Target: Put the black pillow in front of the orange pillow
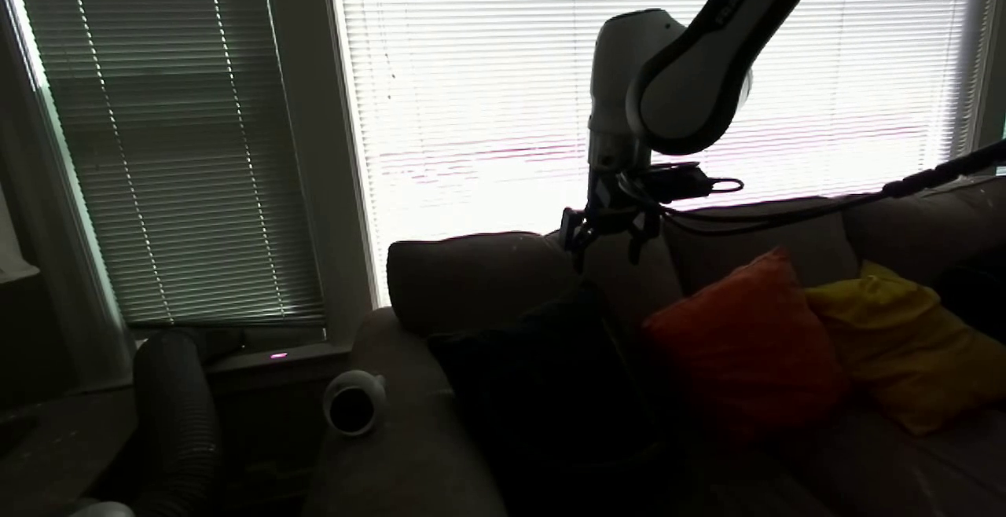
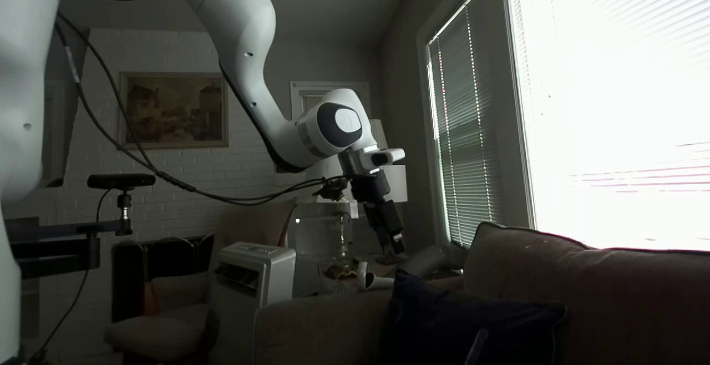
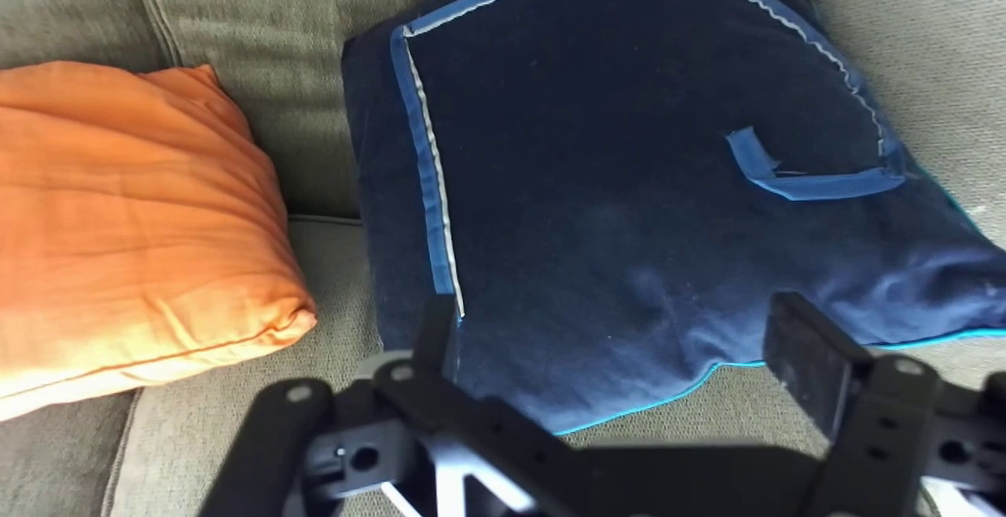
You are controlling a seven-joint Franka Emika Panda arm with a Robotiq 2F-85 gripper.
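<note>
Black pillow (image 3: 613, 187): leaning back on the sofa (image 3: 196, 415), beside the orange pillow (image 3: 141, 226), near but apart, a strip of seat showing between them in the wrist view. Reads dark navy there. Roughly square; long axis cannot be told. Its trimmed face is turned up into the wrist view: blue trim (image 3: 429, 187) runs nearly straight down the left side, arcs across the top and ends in a hook at right. Lower edge slants up to the right; upper part cut off by the frame. In an exterior view it lies at the armrest (image 1: 416, 454) end, one corner pointing up at the back cushions (image 1: 479, 273), another toward the armrest.

Sofa holds a row: black pillow, orange pillow, then yellow pillow (image 1: 904, 352) just beside the orange. White round device (image 1: 354, 403) with a dark front at the armrest.

Robot arm (image 2: 244, 37), in an exterior view, slopes from upper left and bends downward at its end. Gripper (image 3: 617, 340) aims downward, slightly tilted, above the black pillow; a gap shows under it in both exterior views. Jaws released, standing wide apart.
</note>
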